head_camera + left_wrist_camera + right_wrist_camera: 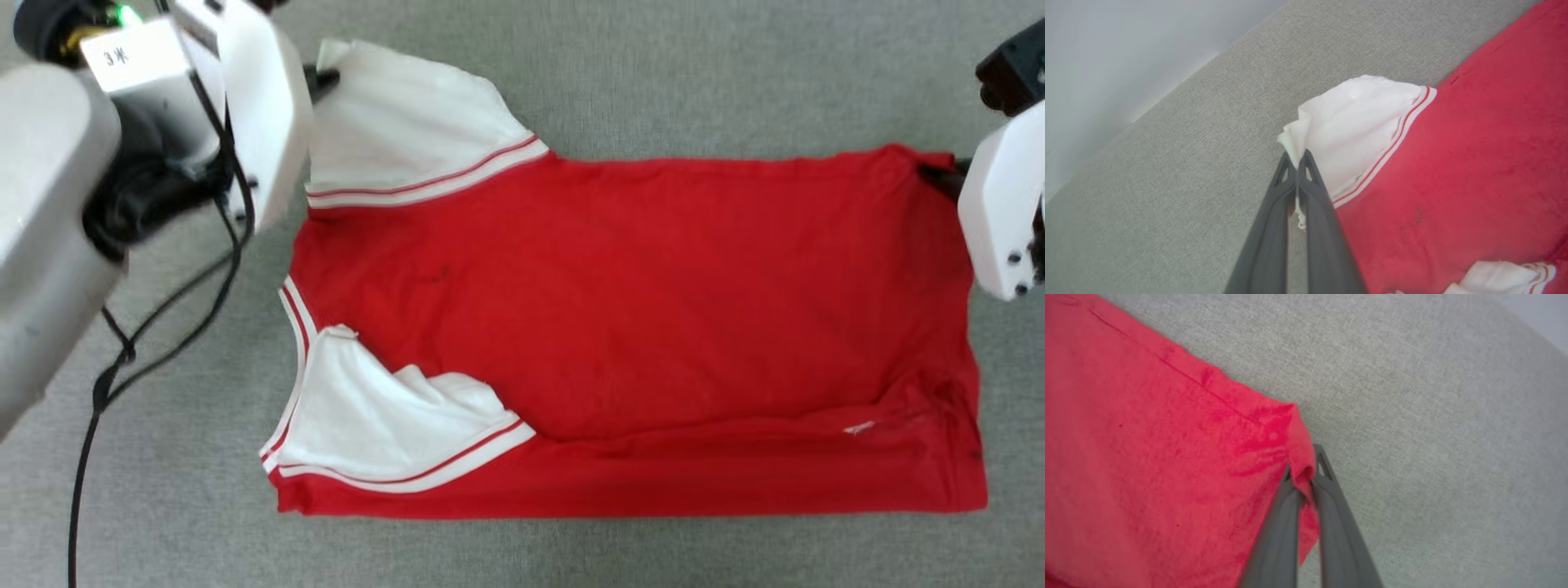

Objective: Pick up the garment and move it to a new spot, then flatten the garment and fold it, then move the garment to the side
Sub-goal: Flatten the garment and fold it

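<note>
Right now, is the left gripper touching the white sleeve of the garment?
Touching. The left wrist view shows the left gripper shut on the garment at its white sleeve.

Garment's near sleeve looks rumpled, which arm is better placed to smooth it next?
Left, probably. The near sleeve lies at the garment end where the left gripper pinches the far sleeve; the right gripper is shut on the opposite hem corner. It must release first.

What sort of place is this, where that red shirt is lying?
Probably an indoor robot test area: a grey woven surface, a plain pale wall beside it, and a loose black cable hanging over it.
</note>
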Motion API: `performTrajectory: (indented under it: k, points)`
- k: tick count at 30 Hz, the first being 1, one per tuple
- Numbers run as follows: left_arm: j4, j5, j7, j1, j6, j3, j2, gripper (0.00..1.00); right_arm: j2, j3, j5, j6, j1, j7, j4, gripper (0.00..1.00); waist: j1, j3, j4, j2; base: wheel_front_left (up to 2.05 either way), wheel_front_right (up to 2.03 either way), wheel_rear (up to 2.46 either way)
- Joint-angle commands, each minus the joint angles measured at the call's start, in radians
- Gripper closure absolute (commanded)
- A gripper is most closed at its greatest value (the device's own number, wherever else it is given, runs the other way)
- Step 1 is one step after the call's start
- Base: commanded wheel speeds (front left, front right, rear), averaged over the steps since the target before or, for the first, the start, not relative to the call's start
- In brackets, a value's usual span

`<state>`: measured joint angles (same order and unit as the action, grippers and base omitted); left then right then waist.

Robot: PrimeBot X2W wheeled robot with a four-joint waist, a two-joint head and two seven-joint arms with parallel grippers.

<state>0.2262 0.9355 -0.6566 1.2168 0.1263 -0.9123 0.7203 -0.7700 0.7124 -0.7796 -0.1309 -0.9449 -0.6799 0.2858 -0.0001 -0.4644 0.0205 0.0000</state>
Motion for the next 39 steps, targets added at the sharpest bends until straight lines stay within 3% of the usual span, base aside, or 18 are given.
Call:
performTrajectory:
  k: [1, 10, 21, 33, 34, 35, 36, 37, 39]
  points:
    - [-0.005, 0.003, 0.004, -0.019, 0.001, -0.006, 0.001, 1.0, -0.005, 0.004, -0.009, 0.0, 0.019, 0.007, -0.005, 1.0, 0.0001, 0.046, 0.007, 0.0, 0.0, 0.0, 0.0]
    - [-0.131, 0.033, 0.08, -0.224, -0.035, -0.034, 0.079, 1.0, -0.068, 0.022, -0.04, 0.0, 0.193, 0.142, -0.066, 1.0, 0.0001, 0.187, 0.02, 0.0, 0.0, 0.0, 0.0]
    - [-0.278, 0.09, 0.146, -0.508, -0.128, -0.081, 0.206, 1.0, -0.085, -0.059, -0.062, 0.0, 0.459, 0.245, -0.113, 1.0, 0.0001, 0.269, 0.025, 0.0, 0.0, 0.0, 0.0]
    - [-0.2, 0.136, 0.224, -0.675, -0.145, -0.134, 0.162, 1.0, -0.007, -0.137, -0.055, 0.0, 0.653, 0.268, -0.063, 1.0, 0.0001, 0.236, 0.012, 0.0, 0.0, 0.0, 0.0]
    - [-0.185, 0.137, 0.243, -0.679, -0.15, -0.128, 0.155, 0.8, -0.001, -0.134, -0.048, 0.001, 0.655, 0.269, -0.054, 1.0, 0.0001, 0.236, 0.011, 0.0, 0.0, 0.0, 0.0]
    - [-0.173, 0.131, 0.259, -0.682, -0.151, -0.127, 0.15, 0.5, 0.006, -0.138, -0.038, 0.001, 0.653, 0.275, -0.043, 1.0, 0.0001, 0.236, 0.009, 0.0, 0.0, 0.0, 0.0]
    - [-0.164, 0.124, 0.277, -0.684, -0.153, -0.125, 0.145, 0.0, 0.014, -0.146, -0.031, 0.001, 0.648, 0.283, -0.035, 0.38, 0.0001, 0.239, 0.007, 0.0, 0.0, 0.0, 0.0]
    - [-0.158, 0.122, 0.296, -0.687, -0.156, -0.121, 0.139, 0.0, 0.022, -0.152, -0.029, 0.001, 0.643, 0.29, -0.035, 0.0, 0.0001, 0.244, 0.005, 0.0, 0.0, 0.0, 0.0]
    - [-0.157, 0.12, 0.333, -0.696, -0.163, -0.108, 0.136, 0.0, 0.022, -0.166, -0.026, 0.001, 0.642, 0.302, -0.048, 0.0, 0.0001, 0.258, 0.005, 0.0, 0.0, 0.0, 0.0]
